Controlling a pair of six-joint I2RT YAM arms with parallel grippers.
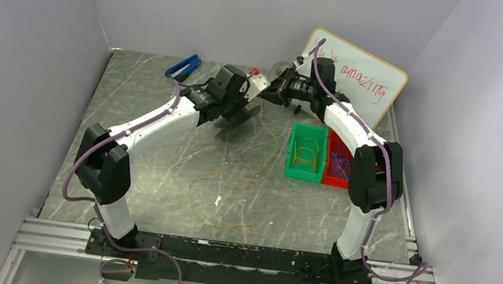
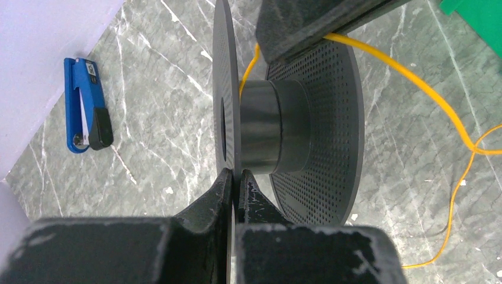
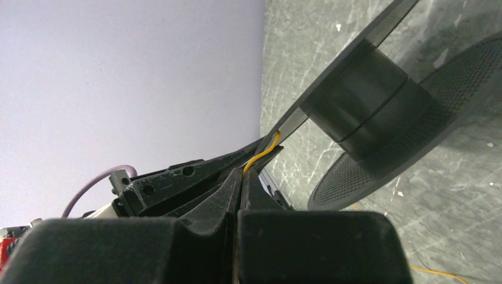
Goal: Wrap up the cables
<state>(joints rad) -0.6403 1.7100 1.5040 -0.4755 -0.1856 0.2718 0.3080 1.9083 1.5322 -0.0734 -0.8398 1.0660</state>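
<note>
Overhead and wrist views of the two arms meeting above the far middle of the table point(image 1: 156, 166). We see the left arm point(image 1: 155, 117) rise from its base, bend at a raised elbow and stretch forward and rightward. The right arm point(image 1: 354, 127) stands tall on its side, bends at the elbow and extends leftward toward the other wrist.

The left end effector point(image 2: 235, 177) is closed. Its two fingers pinch the rim of one thin flange of the black spool point(image 2: 275, 127) and hold it off the table. In the left wrist view the spool's axis runs sideways, so the hub lies between a solid flange and a perforated one.

The right end effector point(image 3: 266, 148) is closed too, gripping the yellow cable point(image 3: 260, 155) between its fingertips right at the edge of the spool. In the left wrist view the cable point(image 2: 414, 83) runs up from the held flange and comes out under the right fingers. From there it drops to the table, where the rest lies in a loose loop point(image 1: 226, 198) in front of the arms.

A green bin point(image 1: 306, 152) and a red bin point(image 1: 335, 161) sit side by side near the right arm. A whiteboard point(image 1: 354, 75) leans at the far right, and a blue tool point(image 1: 183, 65) lies at the far left.
</note>
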